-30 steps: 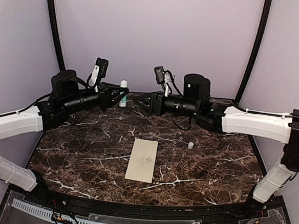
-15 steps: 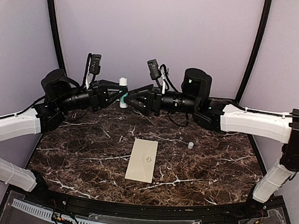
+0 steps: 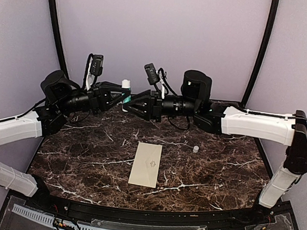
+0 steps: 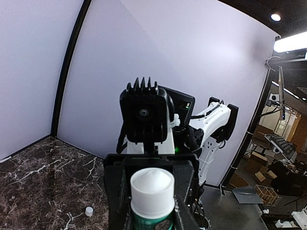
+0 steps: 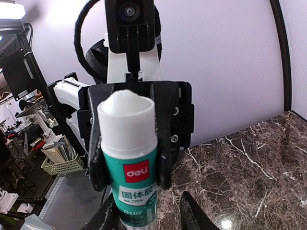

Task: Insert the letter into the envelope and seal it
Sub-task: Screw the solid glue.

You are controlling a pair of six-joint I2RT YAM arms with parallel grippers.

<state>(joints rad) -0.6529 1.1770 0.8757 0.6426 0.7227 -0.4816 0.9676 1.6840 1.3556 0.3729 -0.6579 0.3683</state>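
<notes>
A dark marbled desk [image 3: 233,173] sits inside lilac walls. The envelope [image 3: 146,164] lies at its middle, emblem up. No letter shows, so it is probably already inside and only the sealing is left. A small white cap [image 3: 196,148] lies to the right. At the far edge the left hand [image 3: 119,96] is clamped on an uncapped glue stick [image 5: 132,158]. The right hand [image 3: 129,107] has its fingers apart around the stick's base. The label reads "deli", "固体胶" and "GLUE".
</notes>
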